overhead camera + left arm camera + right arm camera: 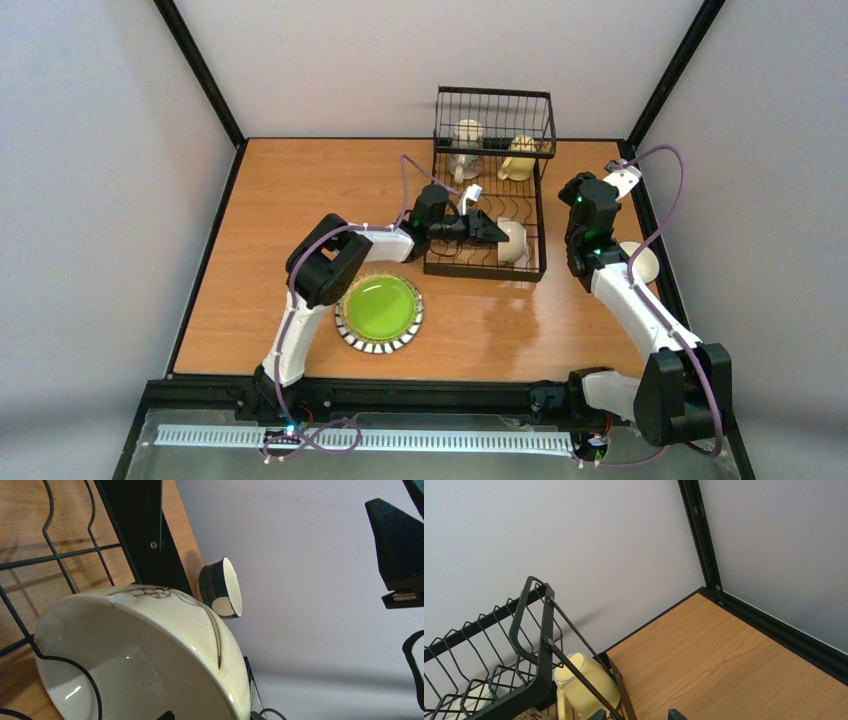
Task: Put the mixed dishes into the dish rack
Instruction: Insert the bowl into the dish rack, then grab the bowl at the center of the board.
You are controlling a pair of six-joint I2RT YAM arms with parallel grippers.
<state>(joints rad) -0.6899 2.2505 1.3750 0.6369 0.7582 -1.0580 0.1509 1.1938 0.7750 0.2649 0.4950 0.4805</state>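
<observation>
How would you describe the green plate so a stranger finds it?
Start at the black wire dish rack on the wooden table. In front of it, toward the left arm's base, the plate lies flat on the wood. It alone is lime green, with a striped rim.

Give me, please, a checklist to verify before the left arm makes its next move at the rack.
1. Bowl seated in dish rack: ok, it leans against the base wires.
2. Left hand not gripping the bowl: ok, its fingers stand wide apart.
3. Right hand free: ok, open and empty.
4. Mugs settled beneath the raised basket: ok, white mug and cream mug are there.
5. All dishes loaded: not ok, lime-green plate and teal-banded cup sit on the table, outside the rack.
6. Free slots for the plate: cannot tell, the left hand covers them.
</observation>
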